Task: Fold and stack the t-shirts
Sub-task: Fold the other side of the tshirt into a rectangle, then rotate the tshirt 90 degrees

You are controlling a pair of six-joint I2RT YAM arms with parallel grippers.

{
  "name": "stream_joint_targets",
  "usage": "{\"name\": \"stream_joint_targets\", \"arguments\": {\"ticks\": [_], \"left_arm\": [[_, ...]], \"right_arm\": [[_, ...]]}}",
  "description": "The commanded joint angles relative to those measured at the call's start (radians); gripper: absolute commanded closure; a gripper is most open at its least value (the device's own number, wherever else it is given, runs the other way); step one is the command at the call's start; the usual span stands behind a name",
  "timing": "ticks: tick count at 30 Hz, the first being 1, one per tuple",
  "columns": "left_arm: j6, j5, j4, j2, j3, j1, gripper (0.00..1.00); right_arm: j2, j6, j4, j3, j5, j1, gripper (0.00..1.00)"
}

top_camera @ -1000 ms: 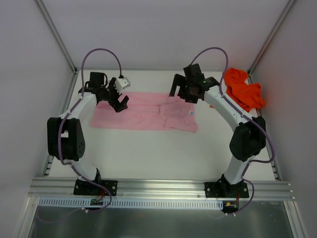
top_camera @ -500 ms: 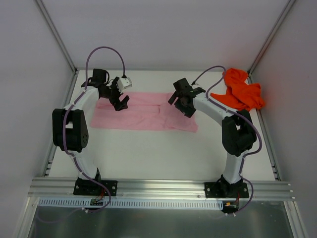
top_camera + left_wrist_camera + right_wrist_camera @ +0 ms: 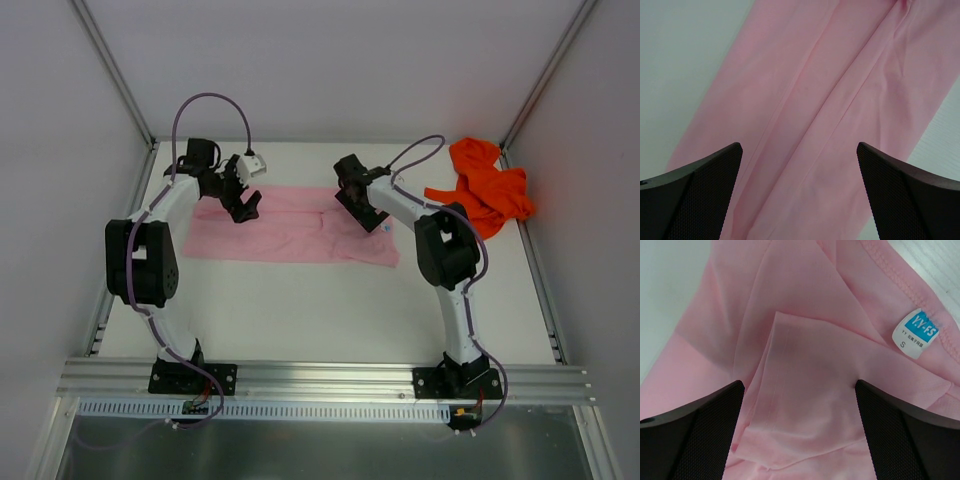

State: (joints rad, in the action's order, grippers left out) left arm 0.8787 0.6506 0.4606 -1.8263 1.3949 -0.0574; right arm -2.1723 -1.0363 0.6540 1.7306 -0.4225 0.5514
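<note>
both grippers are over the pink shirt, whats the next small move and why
Probably lower both and pinch the cloth. The left gripper and right gripper hang open over the flat pink shirt, holding nothing, so any fold likely needs a grasp first.

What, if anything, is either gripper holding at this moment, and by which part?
Nothing is held. The left gripper and the right gripper are both open over the pink t-shirt, gripping no part of it.
</note>
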Motion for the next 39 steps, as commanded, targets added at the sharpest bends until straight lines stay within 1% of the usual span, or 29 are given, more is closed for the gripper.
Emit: {"name": "stream_joint_targets", "arguments": {"ticks": [1, 4, 9, 12, 15, 19, 23, 25, 26, 30, 34, 35, 36, 39], "left_arm": [[-0.041, 0.012, -0.022, 0.077, 0.010, 0.005, 0.01], [-0.044, -0.032, -0.025, 0.102, -0.005, 0.005, 0.01], [0.054, -0.097, -0.023, 0.056, -0.065, 0.005, 0.01], [0.065, -0.161, -0.026, -0.017, -0.045, 0.005, 0.01], [0.051, -0.172, -0.031, -0.083, -0.007, 0.005, 0.01], [0.037, -0.161, -0.013, -0.131, 0.023, 0.005, 0.01], [0.040, -0.221, 0.010, -0.174, 0.030, 0.004, 0.01], [0.026, -0.241, 0.016, -0.183, 0.033, 0.004, 0.01], [0.022, -0.255, 0.039, -0.188, 0.062, 0.002, 0.01], [-0.040, -0.348, 0.110, -0.215, 0.098, -0.001, 0.01], [-0.118, -0.382, 0.121, -0.215, 0.053, -0.016, 0.01], [-0.171, -0.391, 0.131, -0.223, 0.053, -0.021, 0.01], [-0.194, -0.410, 0.142, -0.223, 0.049, -0.027, 0.01], [-0.244, -0.446, 0.161, -0.205, -0.010, -0.067, 0.01]], "right_arm": [[-0.052, -0.050, 0.119, 0.107, -0.110, 0.001, 0.04], [-0.101, -0.012, 0.170, 0.153, -0.128, -0.001, 0.04], [-0.119, 0.001, 0.180, 0.138, -0.128, -0.002, 0.04], [-0.118, 0.007, 0.171, 0.123, -0.110, -0.005, 0.04], [-0.113, 0.015, 0.150, 0.119, -0.098, -0.005, 0.04], [-0.106, 0.025, 0.116, 0.119, -0.073, -0.007, 0.04], [-0.107, 0.027, 0.092, 0.124, -0.059, -0.007, 0.04], [-0.113, 0.027, 0.088, 0.126, -0.053, -0.007, 0.04], [-0.115, 0.025, 0.087, 0.129, -0.042, -0.008, 0.04], [-0.129, 0.022, 0.073, 0.130, -0.021, -0.010, 0.04], [-0.139, 0.025, 0.056, 0.136, 0.004, -0.010, 0.04], [-0.141, 0.033, 0.055, 0.139, 0.007, -0.011, 0.04], [-0.145, 0.039, 0.055, 0.148, 0.007, -0.013, 0.04], [-0.152, 0.056, 0.056, 0.161, 0.011, -0.013, 0.04]]}}
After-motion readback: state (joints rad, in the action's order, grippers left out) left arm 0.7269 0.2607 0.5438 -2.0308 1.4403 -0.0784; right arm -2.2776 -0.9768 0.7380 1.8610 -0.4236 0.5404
